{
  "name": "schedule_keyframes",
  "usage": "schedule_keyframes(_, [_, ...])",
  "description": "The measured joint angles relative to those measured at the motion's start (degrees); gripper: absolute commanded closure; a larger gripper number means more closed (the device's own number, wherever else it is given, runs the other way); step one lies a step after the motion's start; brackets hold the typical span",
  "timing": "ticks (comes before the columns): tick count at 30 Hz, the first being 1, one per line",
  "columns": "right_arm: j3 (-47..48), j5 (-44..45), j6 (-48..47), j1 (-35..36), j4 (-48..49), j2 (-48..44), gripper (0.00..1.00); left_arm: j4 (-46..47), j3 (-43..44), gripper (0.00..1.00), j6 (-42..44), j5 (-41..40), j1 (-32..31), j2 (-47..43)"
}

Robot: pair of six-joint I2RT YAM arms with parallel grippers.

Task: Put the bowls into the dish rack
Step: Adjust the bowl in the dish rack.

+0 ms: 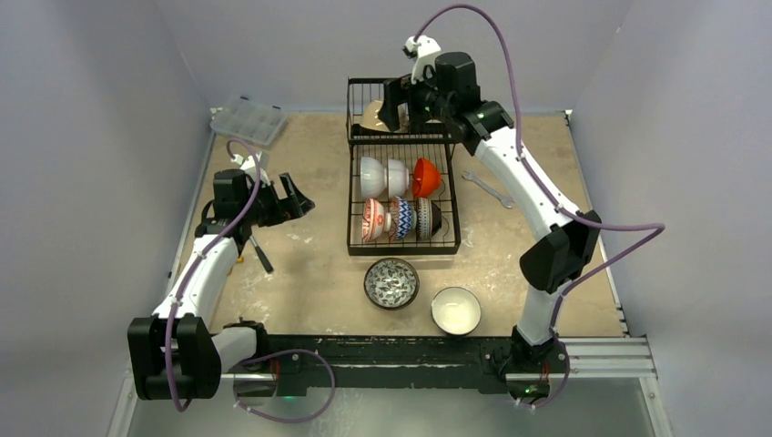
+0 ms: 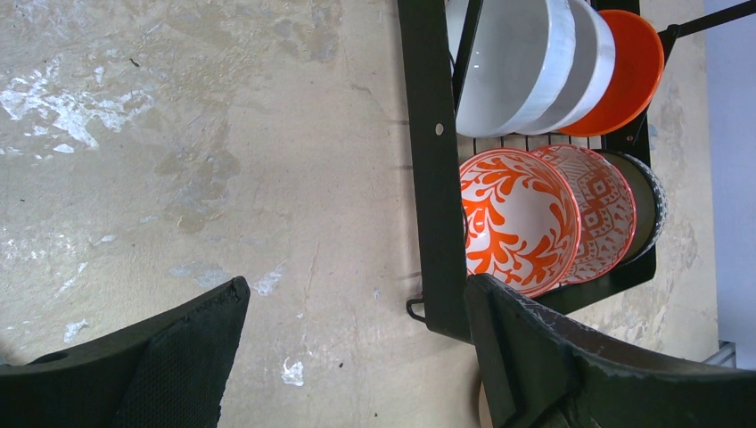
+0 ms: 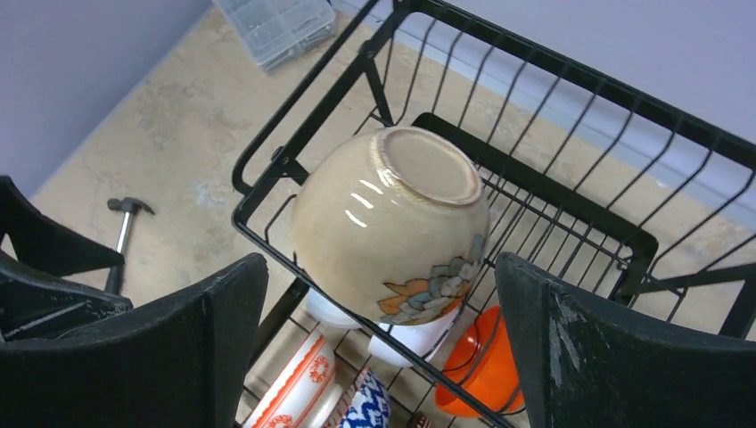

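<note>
The black wire dish rack [image 1: 402, 238] stands mid-table. Several bowls stand on edge in its slotted base: white ones [image 1: 371, 177], an orange one [image 1: 425, 177], a red floral one [image 2: 517, 218] and a blue-patterned one [image 1: 402, 218]. A tan bowl [image 3: 392, 223] rests upside down in the raised basket, and my right gripper [image 3: 382, 267] hangs open just above it, fingers either side, not touching. Two bowls sit on the table in front of the rack: a black-and-white patterned one [image 1: 391, 283] and a white-lined one [image 1: 455, 310]. My left gripper [image 2: 357, 290] is open over bare table left of the rack.
A clear plastic compartment box [image 1: 248, 120] lies at the back left. A wrench [image 1: 489, 188] lies right of the rack, and a small hammer [image 1: 259, 250] lies near the left arm. Walls close in the table on three sides.
</note>
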Motion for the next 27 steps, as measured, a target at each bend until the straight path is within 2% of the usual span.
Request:
schedule_keyframes(13, [2.4,-7.5,8.6,-2.6,-1.4,6.9,0.03,0.0,0.0,0.11,0.0,0.0,0.0,0.0])
schedule_keyframes(27, [7.3,-11.9,9.2,-2.9,-1.8,10.0,0.09,0.0,0.0,0.12,0.0,0.0,0.0,0.0])
